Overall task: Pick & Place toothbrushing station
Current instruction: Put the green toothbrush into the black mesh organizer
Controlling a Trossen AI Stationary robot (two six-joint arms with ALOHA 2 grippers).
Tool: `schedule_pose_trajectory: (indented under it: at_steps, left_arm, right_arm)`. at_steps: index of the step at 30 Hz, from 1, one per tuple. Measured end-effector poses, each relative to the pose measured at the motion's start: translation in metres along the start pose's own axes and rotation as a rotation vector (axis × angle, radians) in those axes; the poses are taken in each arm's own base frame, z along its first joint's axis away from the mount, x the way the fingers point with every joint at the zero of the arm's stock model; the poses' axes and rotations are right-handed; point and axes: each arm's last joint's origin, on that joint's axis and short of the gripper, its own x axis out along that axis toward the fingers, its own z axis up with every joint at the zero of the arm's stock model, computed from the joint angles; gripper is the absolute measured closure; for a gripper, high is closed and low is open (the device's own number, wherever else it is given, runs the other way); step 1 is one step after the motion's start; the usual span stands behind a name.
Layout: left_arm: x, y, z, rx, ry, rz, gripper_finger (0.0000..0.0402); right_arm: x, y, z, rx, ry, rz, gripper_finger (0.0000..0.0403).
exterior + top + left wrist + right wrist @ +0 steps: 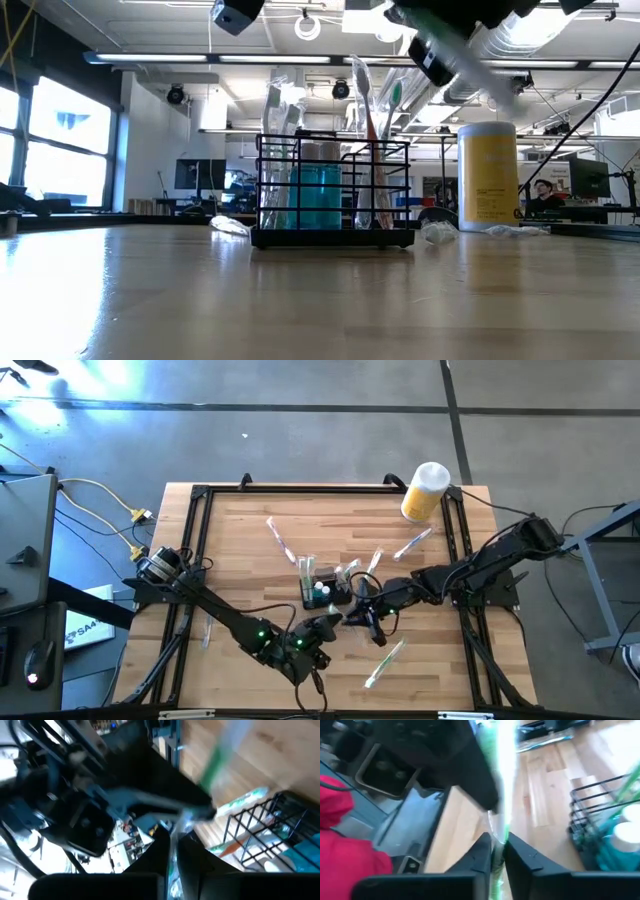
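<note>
The toothbrushing station is a small black wire caddy (322, 596) standing on the table near its middle, with a teal bottle and several brushes upright in it; it also shows in the low view (335, 190). Just near-right of it, my left gripper (333, 622) and my right gripper (362, 612) meet, both shut on one green toothbrush in a clear wrapper (215, 765). It shows above the caddy in the low view (478, 68). My left gripper pinches the wrapped toothbrush between its two fingers, at a stretch of clear wrapper (176, 827) close to the right gripper's fingers. The fingers lie across the brush. The brush is lifted clear of the table and slants. My right gripper pinches the same wrapped toothbrush between its two fingers, on its green part (498, 827). The fingers lie across the brush. The brush runs on past the fingertips beside the left gripper and is clear of the table.
A yellow cylinder with a white lid (424, 492) stands at the far right corner. Wrapped toothbrushes lie loose on the table: one far-left of the caddy (278, 540), one at the right (412, 544), one near the front (385, 663). A black frame (196, 540) borders the tabletop.
</note>
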Motion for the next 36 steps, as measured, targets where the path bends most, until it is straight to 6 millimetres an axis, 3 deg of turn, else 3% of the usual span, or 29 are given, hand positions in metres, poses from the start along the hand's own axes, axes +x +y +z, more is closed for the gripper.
schedule_pose_trajectory:
  at_steps: [2,19,30,36]
  left_arm:
    - [0.0,0.0,0.0,-0.001,-0.009,-0.002,0.0382]
    - [-0.006,-0.001,0.007,0.032,-0.131,-0.022,0.0378]
    - [-0.006,0.001,0.006,0.045,-0.062,0.008,0.0293]
    - [-0.019,0.004,0.011,0.01,-0.074,0.036,0.0273]
  right_arm:
    - [0.0,-0.001,-0.001,-0.023,0.001,-0.017,0.0381]
    - [0.0,-0.001,-0.002,-0.079,0.015,-0.035,0.0379]
    - [-0.001,-0.001,-0.001,-0.083,0.003,-0.042,0.0381]
    - [-0.001,-0.001,-0.001,-0.09,0.016,-0.041,0.0382]
